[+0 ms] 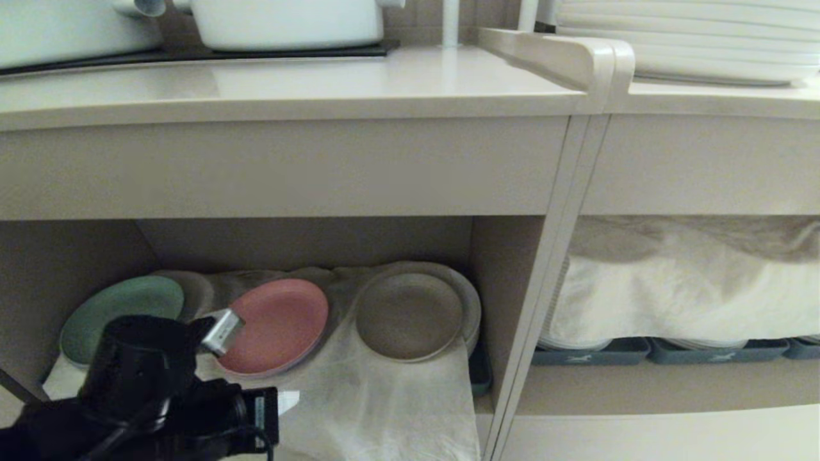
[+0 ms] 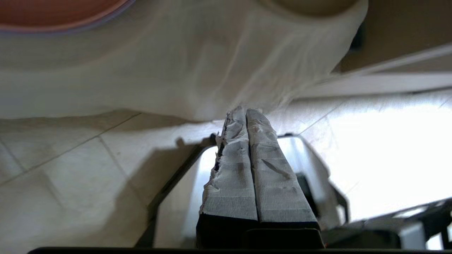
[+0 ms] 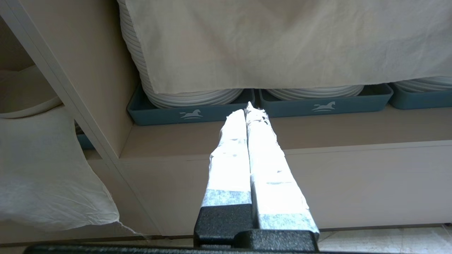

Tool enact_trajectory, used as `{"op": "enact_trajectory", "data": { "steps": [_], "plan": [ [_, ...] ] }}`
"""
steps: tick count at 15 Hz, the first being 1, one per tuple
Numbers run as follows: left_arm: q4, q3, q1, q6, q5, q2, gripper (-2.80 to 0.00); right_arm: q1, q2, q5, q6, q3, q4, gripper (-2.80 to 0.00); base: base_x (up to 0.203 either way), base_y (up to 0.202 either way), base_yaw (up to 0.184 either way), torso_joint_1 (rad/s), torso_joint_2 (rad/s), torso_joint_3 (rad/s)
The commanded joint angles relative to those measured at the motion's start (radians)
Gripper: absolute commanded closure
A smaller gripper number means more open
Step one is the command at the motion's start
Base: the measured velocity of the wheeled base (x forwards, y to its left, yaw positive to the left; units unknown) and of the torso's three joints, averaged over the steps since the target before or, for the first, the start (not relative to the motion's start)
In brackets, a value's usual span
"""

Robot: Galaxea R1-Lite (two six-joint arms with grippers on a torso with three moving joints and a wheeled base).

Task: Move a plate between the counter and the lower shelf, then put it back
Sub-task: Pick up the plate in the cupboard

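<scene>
Fingers pressed together and empty, the left gripper (image 2: 246,114) hangs near the whitish cloth (image 1: 384,397) lining, left of the small matte cream-beige plate (image 1: 409,315), likely approaching the pink plate

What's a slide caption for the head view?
Left arm's shut pincer nears the lower shelf, where the plate sits beside a pink plate.

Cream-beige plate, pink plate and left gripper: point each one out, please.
cream-beige plate (image 1: 409,315), head view, on its flat centre.
pink plate (image 1: 282,323), head view, on its flat centre.
left gripper (image 2: 243,113), left wrist view, at the closed taped fingertips.
</scene>
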State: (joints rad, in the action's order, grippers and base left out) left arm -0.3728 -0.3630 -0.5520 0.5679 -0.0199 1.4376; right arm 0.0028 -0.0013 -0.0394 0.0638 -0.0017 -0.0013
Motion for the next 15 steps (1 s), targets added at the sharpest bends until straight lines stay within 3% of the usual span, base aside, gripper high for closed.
{"op": "enact_trajectory", "data": {
  "steps": [1, 5, 10, 15],
  "plan": [
    [-0.004, -0.070, -0.018, 0.036, -0.004, 0.113, 0.00, 0.000, 0.001, -0.001, 0.001, 0.000, 0.000, 0.00, 0.000, 0.000, 0.000, 0.000, 0.00, 0.000],
    [-0.015, -0.125, -0.019, 0.058, 0.039, 0.193, 0.00, 0.000, 0.001, -0.001, 0.001, 0.000, 0.000, 0.00, 0.000, 0.000, 0.000, 0.000, 0.00, 0.000],
    [-0.150, -0.149, -0.020, 0.074, 0.128, 0.281, 0.00, 0.000, 0.001, -0.001, 0.001, 0.000, 0.000, 0.00, 0.000, 0.000, 0.000, 0.000, 0.00, 0.000],
    [-0.179, -0.217, -0.016, 0.068, 0.138, 0.361, 0.00, 0.000, 0.001, -0.001, 0.001, 0.000, 0.000, 0.00, 0.000, 0.000, 0.000, 0.000, 0.00, 0.000]
  ]
}}
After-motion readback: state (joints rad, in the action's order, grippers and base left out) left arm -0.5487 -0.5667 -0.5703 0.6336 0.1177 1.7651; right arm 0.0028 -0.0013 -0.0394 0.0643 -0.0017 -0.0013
